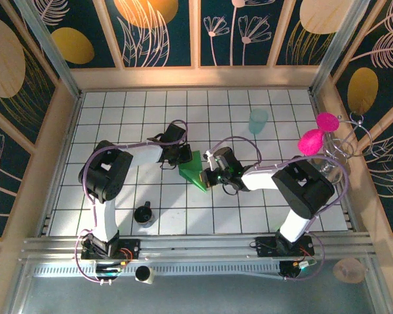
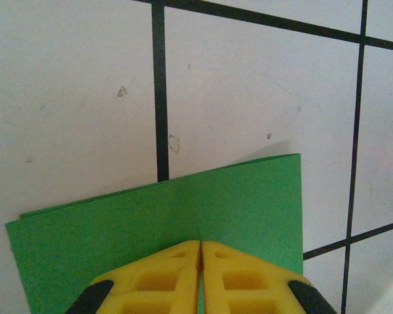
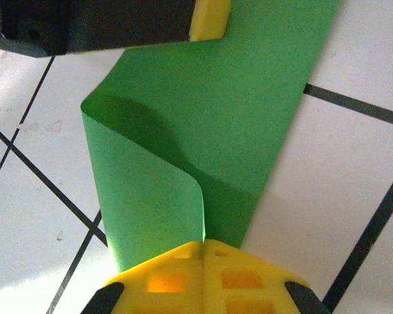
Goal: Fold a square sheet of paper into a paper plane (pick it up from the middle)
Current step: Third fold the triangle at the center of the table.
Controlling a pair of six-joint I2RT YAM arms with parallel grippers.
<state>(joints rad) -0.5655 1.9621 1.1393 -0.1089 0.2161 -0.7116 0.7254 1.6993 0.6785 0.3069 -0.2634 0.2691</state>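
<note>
White gridded worktop, walled left, rear and right; open tiles left, rear, front. One square sheet of paper at centre, bent over on itself. Left fingers pressed together on one edge, right fingers pinched on opposite edge. One teal cup rear right, one black pot front left, both well apart from sheet.
</note>
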